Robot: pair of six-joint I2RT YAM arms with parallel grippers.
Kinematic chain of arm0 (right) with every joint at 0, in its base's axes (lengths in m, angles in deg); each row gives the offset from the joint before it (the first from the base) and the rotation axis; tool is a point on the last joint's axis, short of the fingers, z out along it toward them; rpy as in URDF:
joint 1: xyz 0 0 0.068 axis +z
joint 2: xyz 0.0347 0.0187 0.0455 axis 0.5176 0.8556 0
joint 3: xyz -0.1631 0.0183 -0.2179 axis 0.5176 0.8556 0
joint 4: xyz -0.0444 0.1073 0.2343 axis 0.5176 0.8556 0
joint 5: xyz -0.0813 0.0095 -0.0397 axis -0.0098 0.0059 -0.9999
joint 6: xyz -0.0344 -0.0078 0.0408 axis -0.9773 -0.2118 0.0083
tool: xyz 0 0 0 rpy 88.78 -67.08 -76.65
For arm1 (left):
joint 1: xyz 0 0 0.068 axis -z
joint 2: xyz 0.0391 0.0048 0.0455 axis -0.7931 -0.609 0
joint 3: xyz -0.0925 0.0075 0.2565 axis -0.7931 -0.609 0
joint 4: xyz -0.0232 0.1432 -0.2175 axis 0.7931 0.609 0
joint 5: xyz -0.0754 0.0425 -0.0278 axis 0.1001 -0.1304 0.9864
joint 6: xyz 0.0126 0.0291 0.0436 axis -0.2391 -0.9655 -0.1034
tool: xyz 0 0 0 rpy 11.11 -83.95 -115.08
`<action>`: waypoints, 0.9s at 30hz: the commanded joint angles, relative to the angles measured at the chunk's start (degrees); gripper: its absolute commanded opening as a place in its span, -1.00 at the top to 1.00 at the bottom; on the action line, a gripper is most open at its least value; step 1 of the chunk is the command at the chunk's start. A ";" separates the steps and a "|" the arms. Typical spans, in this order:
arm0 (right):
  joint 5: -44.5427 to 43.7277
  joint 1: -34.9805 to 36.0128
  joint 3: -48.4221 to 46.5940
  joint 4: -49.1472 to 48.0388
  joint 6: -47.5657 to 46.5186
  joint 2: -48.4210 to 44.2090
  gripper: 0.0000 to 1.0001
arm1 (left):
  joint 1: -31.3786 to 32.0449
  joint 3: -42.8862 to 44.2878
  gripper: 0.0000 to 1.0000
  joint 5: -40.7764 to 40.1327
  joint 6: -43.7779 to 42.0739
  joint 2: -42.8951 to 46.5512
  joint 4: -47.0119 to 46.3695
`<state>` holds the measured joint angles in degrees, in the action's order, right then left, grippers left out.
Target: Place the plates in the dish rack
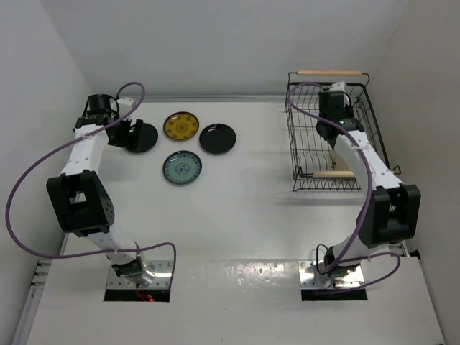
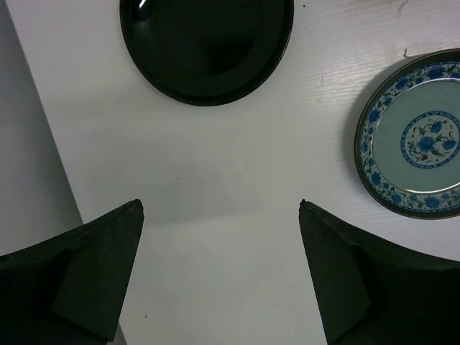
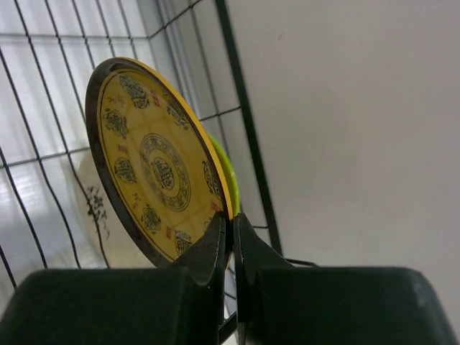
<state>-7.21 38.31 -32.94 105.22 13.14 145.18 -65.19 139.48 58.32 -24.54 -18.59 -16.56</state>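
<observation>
On the table lie a glossy black plate point(image 1: 144, 138) point(image 2: 207, 47), a mustard-yellow patterned plate point(image 1: 181, 126), a second black plate point(image 1: 218, 138) and a blue-grey patterned plate point(image 1: 182, 167) point(image 2: 413, 140). My left gripper point(image 1: 129, 135) point(image 2: 221, 208) hovers open just short of the first black plate, with bare table between its fingers. My right gripper point(image 3: 233, 219) is inside the dish rack point(image 1: 330, 136), shut on the rim of another mustard-yellow plate point(image 3: 158, 172) held upright. A lime green plate point(image 3: 228, 172) stands right behind it, and a cream plate with dark marks point(image 3: 86, 205) lies further back.
The rack's black wire wall point(image 3: 237, 93) rises close beside the held plate. Pale wooden handles point(image 1: 329, 72) cap both ends of the rack. The side wall point(image 2: 29, 165) runs close to the left gripper. Purple cables loop off both arms.
</observation>
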 commanded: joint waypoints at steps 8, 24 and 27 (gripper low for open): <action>1.13 -0.90 5.60 -1.12 8.35 2.22 1.00 | 0.41 -0.61 -0.88 -0.15 -0.10 -0.07 -1.45; 1.39 1.04 11.68 0.99 14.33 3.71 0.61 | 0.41 -0.61 -0.88 0.38 -0.62 -1.74 -1.45; 1.74 1.21 9.66 3.63 15.12 3.28 0.08 | -0.82 -0.61 -0.88 2.22 -0.62 -2.35 -1.45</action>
<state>-4.96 39.01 -20.68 107.21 26.61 149.04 -65.32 138.63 58.51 -24.81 -20.25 -17.15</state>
